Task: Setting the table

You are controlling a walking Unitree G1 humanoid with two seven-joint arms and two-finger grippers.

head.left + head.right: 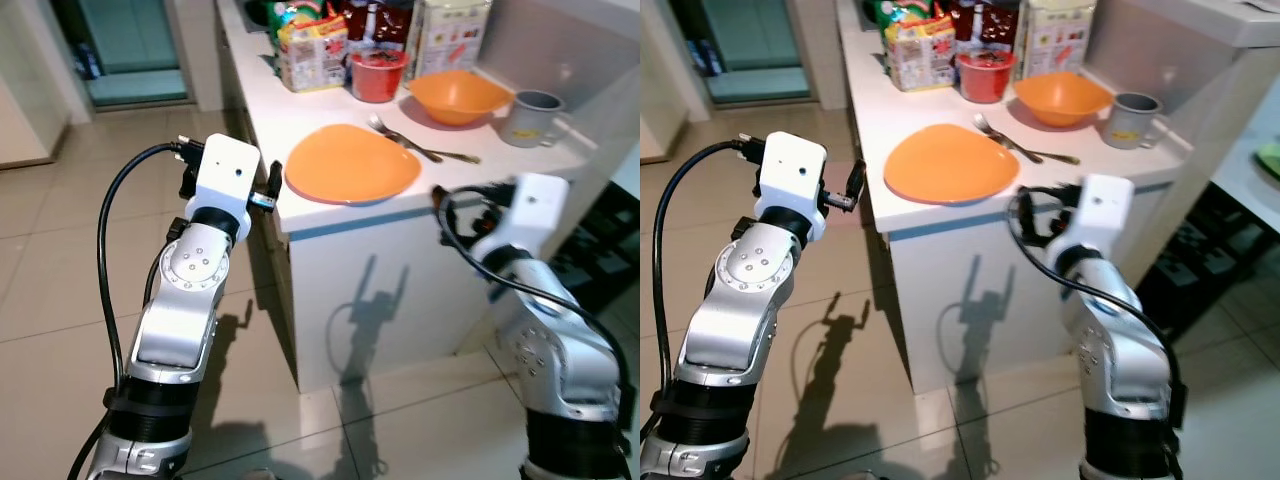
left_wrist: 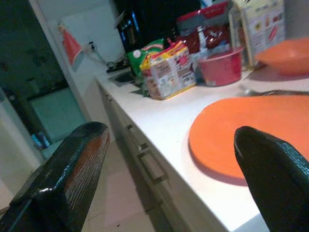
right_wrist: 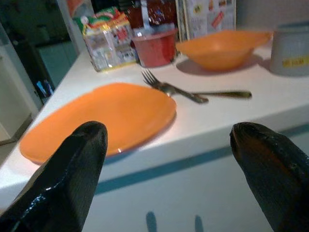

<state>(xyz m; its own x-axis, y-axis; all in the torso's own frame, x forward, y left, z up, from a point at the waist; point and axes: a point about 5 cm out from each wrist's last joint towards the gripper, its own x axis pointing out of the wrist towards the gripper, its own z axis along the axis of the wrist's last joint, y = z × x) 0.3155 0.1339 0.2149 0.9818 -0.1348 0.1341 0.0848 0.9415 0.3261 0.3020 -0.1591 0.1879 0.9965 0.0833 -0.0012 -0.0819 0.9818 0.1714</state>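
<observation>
An orange plate (image 1: 352,162) lies near the front corner of the white counter (image 1: 268,112). Just behind it lie a fork (image 1: 398,137) and a second piece of cutlery. Further back sit an orange bowl (image 1: 458,97) and a grey mug (image 1: 532,118). My left gripper (image 2: 169,183) is open and empty, held at counter height just off the plate's left edge. My right gripper (image 3: 169,174) is also open and empty. It hangs in front of the counter, slightly above its top, and faces the plate and fork.
At the back of the counter stand a red bowl (image 1: 377,75), a snack packet (image 1: 312,50) and cartons. The tiled floor (image 1: 60,250) opens out to my left. A dark shelf (image 1: 600,240) stands to the right of the counter.
</observation>
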